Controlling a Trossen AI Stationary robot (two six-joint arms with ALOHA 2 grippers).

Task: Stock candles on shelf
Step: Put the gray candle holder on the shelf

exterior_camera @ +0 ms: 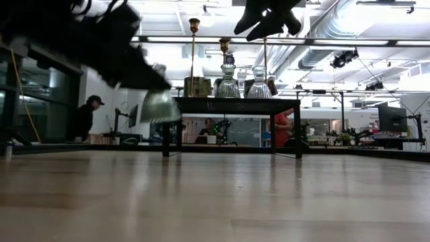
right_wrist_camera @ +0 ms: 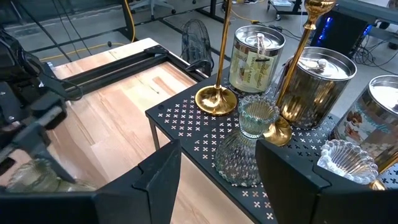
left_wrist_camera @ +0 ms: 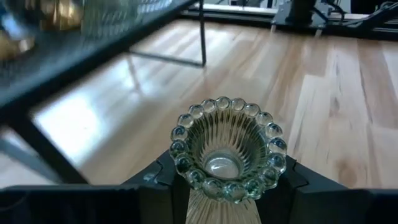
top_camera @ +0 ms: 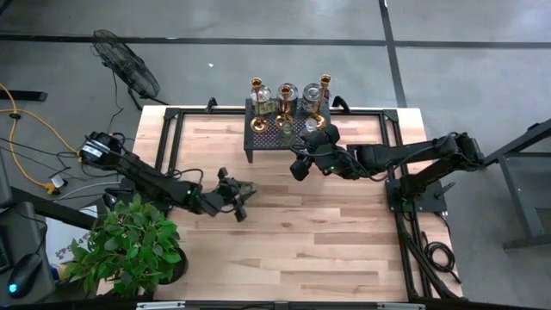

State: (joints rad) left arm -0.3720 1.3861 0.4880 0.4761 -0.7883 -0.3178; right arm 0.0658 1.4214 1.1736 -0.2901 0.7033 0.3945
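Stocking looks well advanced: the low black metal shelf with the perforated mesh top (top_camera: pixel 275 138) at the far side of the pale wooden counter (top_camera: pixel 344 232) already carries a crowd of candle items. Standing on it are slim shiny brass candlesticks (right_wrist_camera: pixel 219 56), metal-lidded jar candles (right_wrist_camera: pixel 256 57) and a ribbed clear glass candle holder (right_wrist_camera: pixel 247 148), with another scalloped glass rim showing near the mesh edge in the right wrist view. One piece is not yet shelved: a ribbed clear glass holder with a beaded rim (left_wrist_camera: pixel 228 148), pinched between the two dark fingers of the left pincer (top_camera: pixel 238 196), which is over the open counter, well apart from the shelf and toward the left arm's side. In the low view this holder appears lifted clear of the wood, tilted, under the dark mass of the arm. The right pincer (top_camera: pixel 303 164) hangs just in front of the shelf's near edge with its fingers spread and nothing between them. A green leafy potted plant (top_camera: pixel 129 245) sits at the near left corner, outside the job. By my reading, what is left is to carry the held glass holder across and set it on a free patch of mesh; no other loose candle shows on the counter.
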